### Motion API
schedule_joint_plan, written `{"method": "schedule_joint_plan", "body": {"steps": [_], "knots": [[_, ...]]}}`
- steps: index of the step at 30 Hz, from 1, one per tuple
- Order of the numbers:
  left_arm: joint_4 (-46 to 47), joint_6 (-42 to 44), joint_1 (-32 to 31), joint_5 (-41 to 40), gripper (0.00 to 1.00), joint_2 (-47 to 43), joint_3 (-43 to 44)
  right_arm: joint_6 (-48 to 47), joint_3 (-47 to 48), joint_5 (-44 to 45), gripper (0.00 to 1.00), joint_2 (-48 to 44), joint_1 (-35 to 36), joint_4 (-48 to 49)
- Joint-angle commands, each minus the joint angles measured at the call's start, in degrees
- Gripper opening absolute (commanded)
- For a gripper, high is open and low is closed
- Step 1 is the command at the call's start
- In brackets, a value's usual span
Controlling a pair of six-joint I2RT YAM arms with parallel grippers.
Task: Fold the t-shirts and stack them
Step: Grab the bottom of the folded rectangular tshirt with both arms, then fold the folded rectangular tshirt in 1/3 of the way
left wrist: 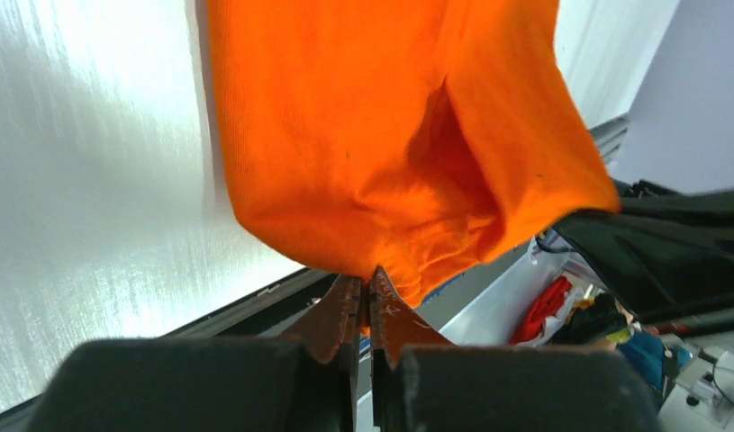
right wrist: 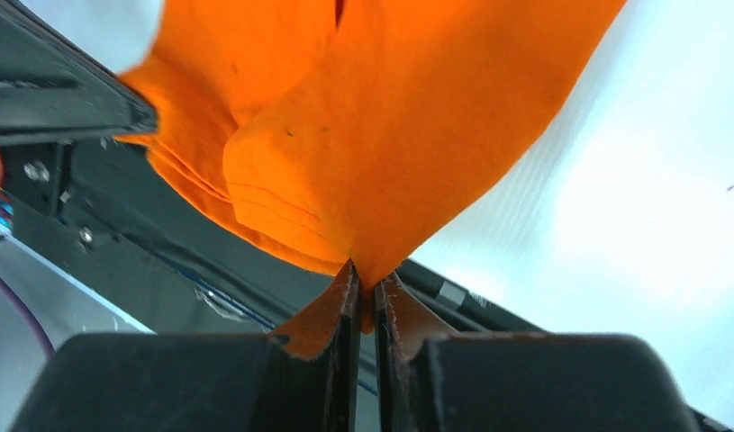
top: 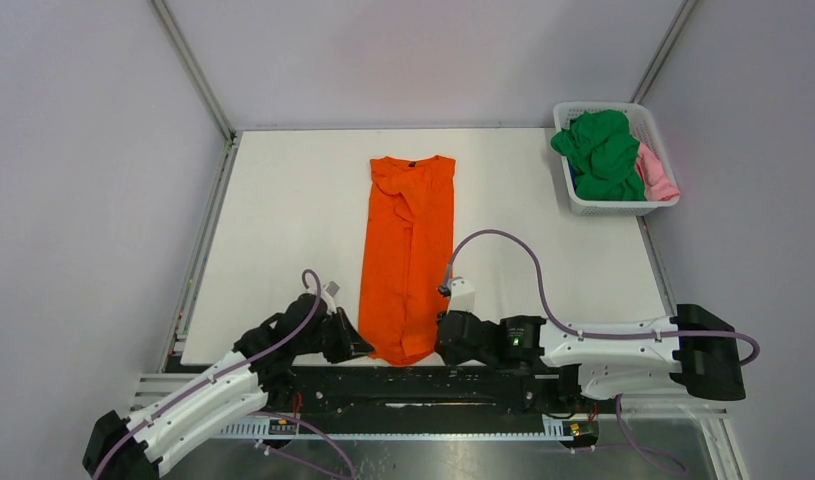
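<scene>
The white table (top: 283, 220) is a flat rectangle, with a metal rail running along its left edge. Two things lie directly on it. An orange t-shirt (top: 408, 250) lies along the middle, folded into a long narrow strip. Its collar points toward the far edge, and its hem reaches the near edge, where the cloth bunches. A white plastic lattice basket (top: 608, 205) sits at the far right corner, well apart from the shirt, with bare tabletop between them.

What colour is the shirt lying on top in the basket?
Green: the top t-shirt in the basket; the top external view shows it best.
</scene>
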Motion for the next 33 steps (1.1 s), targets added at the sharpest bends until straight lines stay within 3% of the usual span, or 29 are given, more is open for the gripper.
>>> {"method": "schedule_joint_plan", "body": {"steps": [1, 11, 24, 33], "knots": [[7.0, 0.6, -0.1, -6.1, 0.00, 8.7, 8.9, -4.3, 4.9, 11.7, 0.13, -2.2, -0.7, -1.1], [4.0, 7.0, 2.7, -16.7, 0.00, 25.9, 26.0, -13.5, 10.0, 9.3, 0.13, 0.3, -13.5, 0.7], [11.3, 15.2, 16.0, -11.9, 0.00, 47.1, 41.7, -21.2, 18.8, 0.5, 0.12, 12.0, -29.2, 5.7], [11.4, 17.2, 20.4, -7.0, 0.00, 62.3, 50.1, -22.5, 25.2, -7.8, 0.12, 23.5, -36.9, 6.7]]}}
